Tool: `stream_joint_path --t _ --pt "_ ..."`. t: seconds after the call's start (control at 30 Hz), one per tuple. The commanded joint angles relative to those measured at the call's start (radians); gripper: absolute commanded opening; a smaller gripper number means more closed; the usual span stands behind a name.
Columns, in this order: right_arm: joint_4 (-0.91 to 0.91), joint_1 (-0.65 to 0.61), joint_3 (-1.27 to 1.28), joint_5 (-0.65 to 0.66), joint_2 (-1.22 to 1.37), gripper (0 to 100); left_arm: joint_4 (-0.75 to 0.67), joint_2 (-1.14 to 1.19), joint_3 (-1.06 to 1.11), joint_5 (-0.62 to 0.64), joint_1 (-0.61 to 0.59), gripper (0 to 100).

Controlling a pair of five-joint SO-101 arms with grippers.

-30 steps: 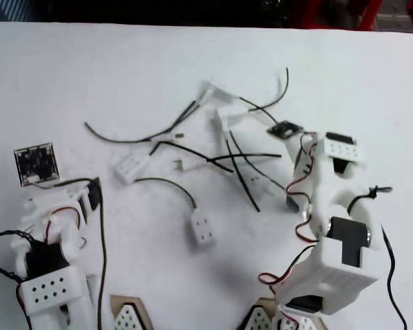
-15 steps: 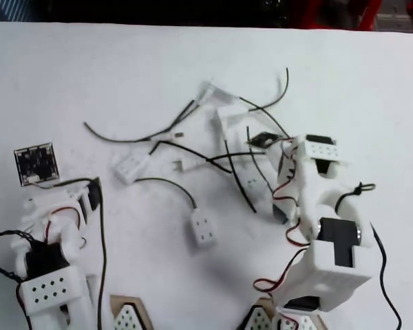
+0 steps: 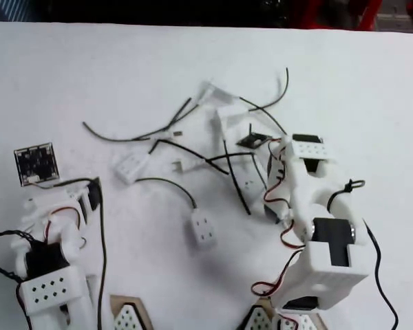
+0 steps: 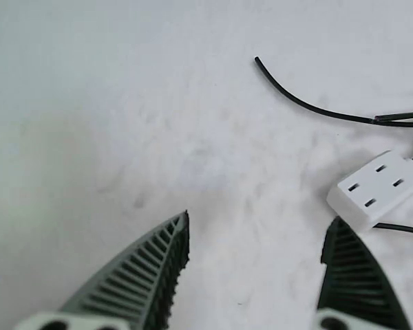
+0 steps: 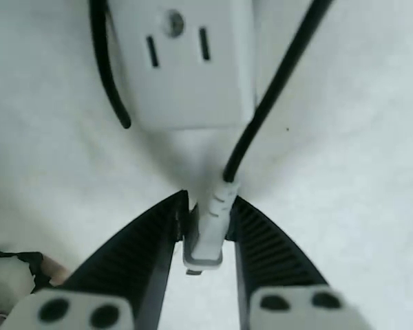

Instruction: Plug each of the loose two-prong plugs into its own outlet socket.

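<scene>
**Inspector:** Any writing or labels?

**Assistant:** Whatever print the socket faces carry is too small to read. The right wrist view gives the socket block (image 5: 182,62) as two slots and a round screw head.

**Inspector:** And the right pincer?

**Assistant:** The right pincer (image 5: 208,201) is pinching a white plug (image 5: 206,237) by its body. A black cord (image 5: 275,89) runs off the plug across the block's corner. The plug sits just short of that block, not inserted.

**Inspector:** The left?

**Assistant:** The left pincer (image 4: 261,218) stands spread over the white counter (image 4: 89,103), holding nothing. A four-slot socket block (image 4: 378,189) lies just beside one fingertip, with a loose cord end (image 4: 258,62) beyond it.

**Inspector:** Edges and room?

**Assistant:** In the high view the cord tangle (image 3: 220,155) lies mid-counter, well apart from the far edge (image 3: 206,24). A third socket block (image 3: 203,228) lies on its own between the two arms. The right arm (image 3: 316,220) stands over the tangle's near side. The pinch itself is read from the right wrist view — the high view supplies the layout.
</scene>
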Motion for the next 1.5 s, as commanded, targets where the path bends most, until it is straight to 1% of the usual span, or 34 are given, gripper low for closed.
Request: stream_joint_path --t 0.0,0.2,0.3,0.33,0.47,0.53,0.67,0.83,1.07,1.17,1.27,1.37,1.47 --pt "0.027 -0.015 -0.009 -0.006 -0.042 5.6 -0.021 -0.008 -0.005 -0.014 -0.005 31" --pt "0.097 -0.015 -0.029 -0.006 -0.042 5.7 -0.021 -0.008 -0.006 -0.014 -0.005 31" --pt "0.102 -0.007 -0.037 -0.008 -0.042 5.7 -0.021 -0.008 -0.006 -0.014 -0.005 31" --pt "0.102 -0.005 -0.038 -0.021 -0.042 5.7 -0.021 -0.008 -0.006 -0.014 -0.005 31" --pt "0.102 -0.012 -0.038 -0.143 -0.042 5.7 -0.021 -0.008 -0.006 -0.014 -0.005 31" --pt "0.101 -0.012 -0.038 -0.146 -0.042 6.3 -0.021 -0.008 -0.006 -0.014 -0.005 31" --pt "0.104 -0.010 -0.034 -0.153 -0.042 12.0 -0.021 -0.008 -0.006 -0.014 -0.005 31" --pt "0.116 -0.010 -0.037 -0.149 -0.042 7.6 -0.021 -0.008 -0.006 -0.014 -0.005 31" --pt "0.114 -0.010 -0.032 -0.146 -0.041 6.8 -0.021 -0.008 -0.006 -0.014 -0.005 31" --pt "0.111 -0.012 -0.032 -0.146 -0.041 2.0 -0.021 -0.008 -0.006 -0.014 -0.005 31" --pt "0.117 -0.012 -0.032 -0.146 -0.042 1.8 -0.021 -0.008 -0.006 -0.014 -0.005 31" --pt "0.171 -0.004 -0.060 -0.144 -0.065 1.7 -0.021 -0.008 -0.005 -0.014 -0.005 31" --pt "0.239 0.027 -0.103 -0.144 -0.147 1.7 -0.021 -0.008 -0.005 -0.014 -0.005 31"
